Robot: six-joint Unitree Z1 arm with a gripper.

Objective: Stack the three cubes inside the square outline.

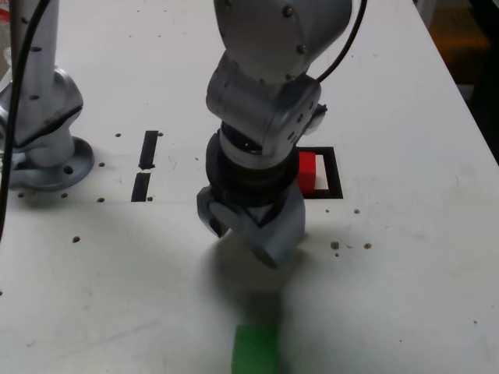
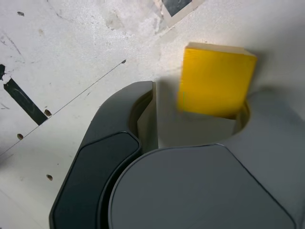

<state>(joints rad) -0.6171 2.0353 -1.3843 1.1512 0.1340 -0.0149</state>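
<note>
Yellow block (image 2: 215,80) is sitting on the white table (image 1: 405,93) between my jaws, one edge tucked against the pale jaw while a gap is showing on the dark jaw's side, so my gripper (image 2: 195,121) is standing spread around it and not yet pinching. Red block (image 1: 306,172) is resting inside the square outline (image 1: 335,173), just behind my wrist in the exterior view, so I judge the yellow one needs a short lift that way. Green block (image 1: 255,348) is lying nearer the camera, clear of that path.
</note>
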